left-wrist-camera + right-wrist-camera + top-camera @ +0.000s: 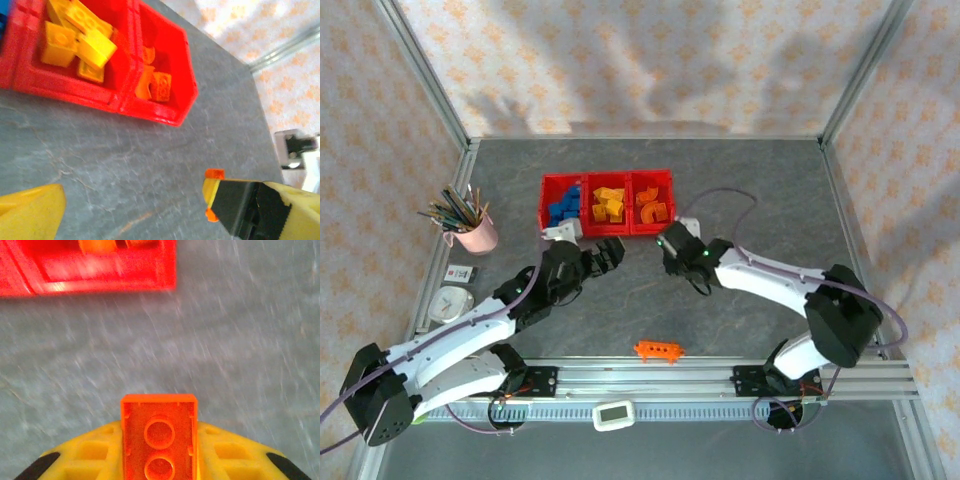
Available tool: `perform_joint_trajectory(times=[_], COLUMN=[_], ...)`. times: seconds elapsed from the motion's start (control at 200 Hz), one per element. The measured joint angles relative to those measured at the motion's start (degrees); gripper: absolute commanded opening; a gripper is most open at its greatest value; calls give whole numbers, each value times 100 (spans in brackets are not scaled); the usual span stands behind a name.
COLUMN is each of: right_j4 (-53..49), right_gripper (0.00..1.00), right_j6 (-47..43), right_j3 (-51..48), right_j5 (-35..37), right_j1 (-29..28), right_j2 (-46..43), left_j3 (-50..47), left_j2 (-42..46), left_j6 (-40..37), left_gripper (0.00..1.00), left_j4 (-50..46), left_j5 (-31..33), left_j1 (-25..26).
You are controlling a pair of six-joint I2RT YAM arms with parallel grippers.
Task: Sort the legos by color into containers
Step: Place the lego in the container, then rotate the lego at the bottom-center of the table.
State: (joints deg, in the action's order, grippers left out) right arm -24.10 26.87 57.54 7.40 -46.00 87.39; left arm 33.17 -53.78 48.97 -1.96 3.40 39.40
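Brick (pixel 159 432), small orange plastic, clamped between right gripper (pixel 672 243) fingers, presumably bound for the orange-filled end bin (pixel 165 107) of the red plastic tray; left gripper (pixel 130 212) fingers apart, empty.

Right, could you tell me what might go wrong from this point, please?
1. The right gripper pinches the orange brick with part of it sticking out past the fingers. It could twist or slip before reaching the orange bin.
2. The open left gripper sits just in front of the tray, close to the right one, so the arms might bump.
3. The long orange piece lies near the rail, which may be an awkward reach.
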Motion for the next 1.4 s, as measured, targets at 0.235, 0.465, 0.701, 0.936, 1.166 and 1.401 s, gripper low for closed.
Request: perform_joint_trajectory(times=[0.235, 0.465, 0.701, 0.936, 1.166, 1.401], right_j4=[236, 247, 142, 61, -125, -533], right_gripper=[32, 47, 63, 69, 73, 78], right_j6=[-649, -1104, -1384, -1539, -1539, -1484], right_j3=[1827, 3407, 3860, 2391, 970, 87], right_j5=[136, 374, 391, 61, -227, -597], right_j1=[568, 835, 876, 772, -105, -1325], right_j2=[1469, 2791, 3145, 1812, 136, -238], left_j3=[120, 251, 282, 282, 208, -125], left_j2=[116, 26, -94, 247, 802, 1333], left_j6=[-306, -520, -562, -553, -444, -192], left_gripper=[99, 99, 99, 99, 99, 99], left_j4=[-319, -380, -481, -802, -1174, -1722], left_j5=[-39, -192, -299, -302, -319, -321], left_j1=[-592, -761, -807, -807, -807, -807])
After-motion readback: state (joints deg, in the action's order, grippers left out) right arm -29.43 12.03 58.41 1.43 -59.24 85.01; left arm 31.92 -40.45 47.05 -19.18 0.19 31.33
